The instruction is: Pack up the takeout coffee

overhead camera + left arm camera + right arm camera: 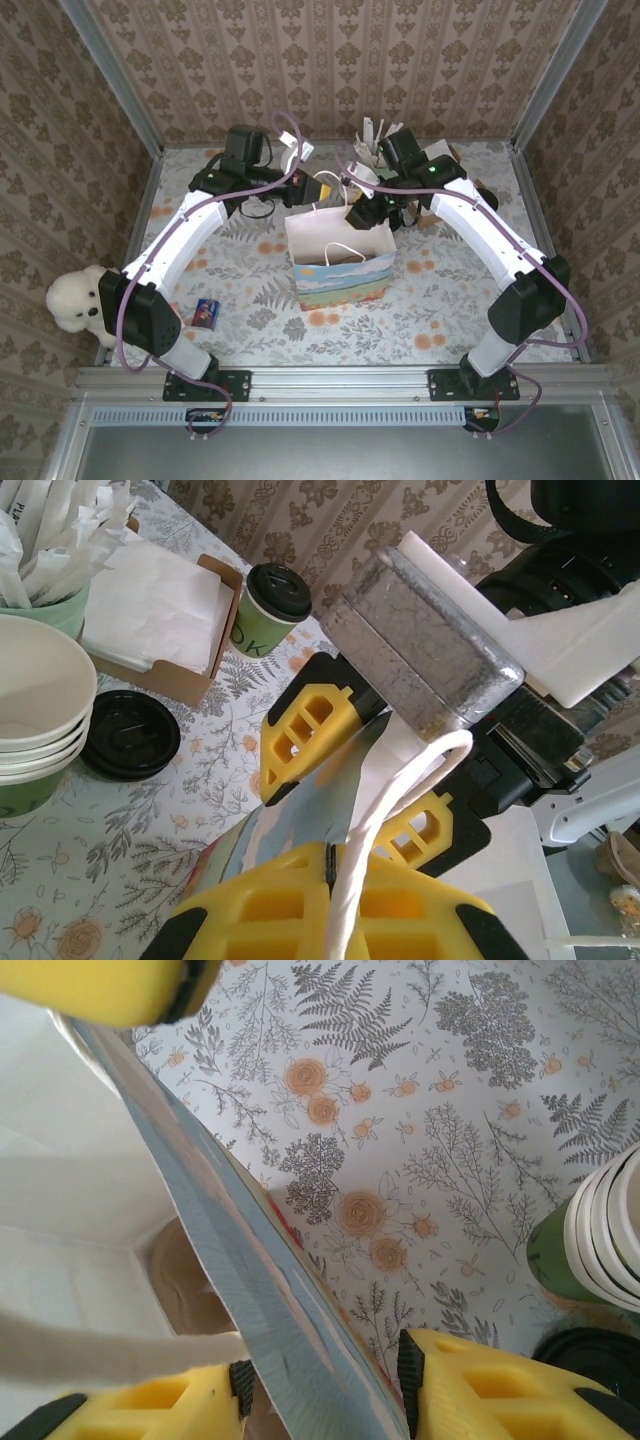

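Where your left wrist camera looks down, the left gripper (330,900) is clenched on the bag's white cord handle (385,810), with the cord pinched between its yellow fingers. Just past it, the right gripper (365,780) straddles the wall of the paper bag (340,280). Your right wrist view has that wall running between its own fingers (500,1390); I can't tell you whether the pads are biting. That view also gives you the bag's inside: a brown shape, apparently the carrier tray (185,1280), sits on the bag floor, inboard of the right jaws. The cream cups stand stacked beside the bag. Beyond the left gripper: black lid (130,735), napkin stack (155,605), lidded green cup (272,605).
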Controlling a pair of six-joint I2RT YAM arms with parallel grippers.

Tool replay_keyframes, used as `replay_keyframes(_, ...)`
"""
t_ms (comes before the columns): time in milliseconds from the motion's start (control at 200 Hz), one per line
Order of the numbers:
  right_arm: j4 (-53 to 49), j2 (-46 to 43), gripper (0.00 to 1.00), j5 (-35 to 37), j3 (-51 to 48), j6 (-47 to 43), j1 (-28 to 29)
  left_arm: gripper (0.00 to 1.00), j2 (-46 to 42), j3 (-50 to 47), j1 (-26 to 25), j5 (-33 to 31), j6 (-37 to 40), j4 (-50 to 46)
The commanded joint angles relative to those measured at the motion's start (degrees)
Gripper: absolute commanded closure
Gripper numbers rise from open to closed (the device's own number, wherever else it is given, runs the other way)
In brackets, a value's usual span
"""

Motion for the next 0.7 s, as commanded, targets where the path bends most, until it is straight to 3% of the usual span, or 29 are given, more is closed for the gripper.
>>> replay_keyframes(0,-1.92,-1.52,0.56,-2.18,0.69,-0.92,0.36,1.00,0.75,2.59,0.11,3.39,-0.62,0.21)
replay_keyframes(505,-2.48,-2.66,0.91,-0.52,1.40,-0.46,2.87,0.95,-0.32,4.29,0.12,3.48,-0.41,-0.66)
replay_keyframes(610,-1.08,-3.58,0.95,3.10,0.94,2.22,3.94,0.86,-1.49,4.37,0.11,2.49,-0.08,-1.07)
replay_keyframes(695,0.49,-4.72,0.98,8.23,0.11,6.92,5.05,0.68,-3.13,4.28,0.34,0.59,-0.42,-1.37)
